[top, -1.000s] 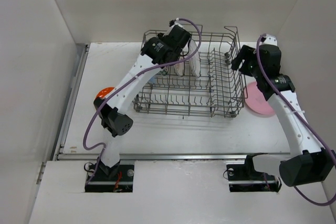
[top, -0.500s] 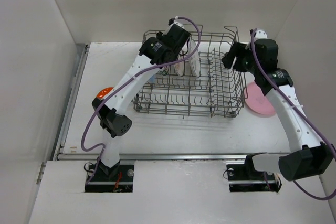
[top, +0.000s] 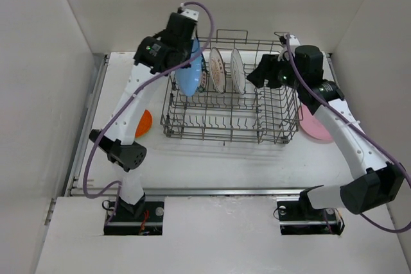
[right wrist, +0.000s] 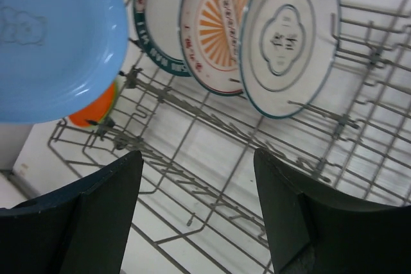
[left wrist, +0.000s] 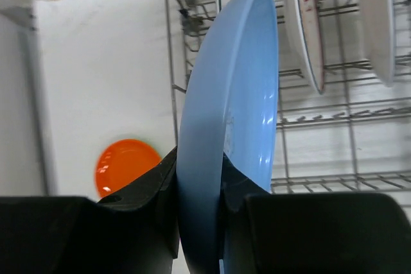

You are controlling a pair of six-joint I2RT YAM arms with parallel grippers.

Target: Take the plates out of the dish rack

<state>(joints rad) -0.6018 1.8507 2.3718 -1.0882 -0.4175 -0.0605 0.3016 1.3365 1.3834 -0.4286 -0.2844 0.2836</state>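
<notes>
My left gripper (top: 182, 48) is shut on the rim of a light blue plate (top: 188, 74) and holds it upright above the left end of the grey wire dish rack (top: 225, 134). The left wrist view shows both fingers pinching the blue plate (left wrist: 237, 94). Three white plates stand in the rack's back row: a dark green-rimmed one (right wrist: 157, 24), an orange sunburst one (right wrist: 218, 27) and a teal-rimmed one (right wrist: 289, 36). My right gripper (top: 260, 75) is open and empty above the rack's right half, close to the teal-rimmed plate.
An orange plate (top: 144, 122) lies flat on the table left of the rack. A pink plate (top: 314, 126) lies on the table right of the rack. White walls close in the back and both sides.
My left gripper has turned the light blue plate at the left end of the rack. My right gripper has moved left, in over the rack.
</notes>
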